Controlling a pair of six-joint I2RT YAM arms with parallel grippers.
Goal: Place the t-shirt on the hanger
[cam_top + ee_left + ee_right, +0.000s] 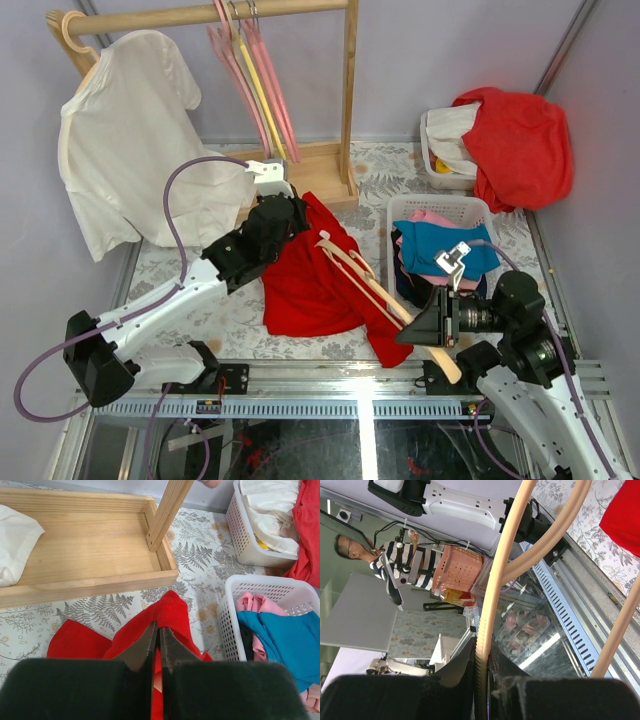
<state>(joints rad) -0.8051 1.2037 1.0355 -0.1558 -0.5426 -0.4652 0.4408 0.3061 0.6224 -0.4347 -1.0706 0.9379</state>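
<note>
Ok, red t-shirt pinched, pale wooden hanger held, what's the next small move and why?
Probably lift the left gripper slightly to open the bright red cloth t-shirt: it is shut on a fold, while the pale wooden hanger, held at one arm by the right gripper, is over it.

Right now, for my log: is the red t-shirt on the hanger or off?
Off: the red t-shirt hangs from the left gripper, wooden hanger held over it.

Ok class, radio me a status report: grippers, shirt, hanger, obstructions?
Left gripper shut on the t-shirt, fold raised. Right gripper shut on the hanger. Hanger held across shirt, not inside. White basket close beside.
</note>
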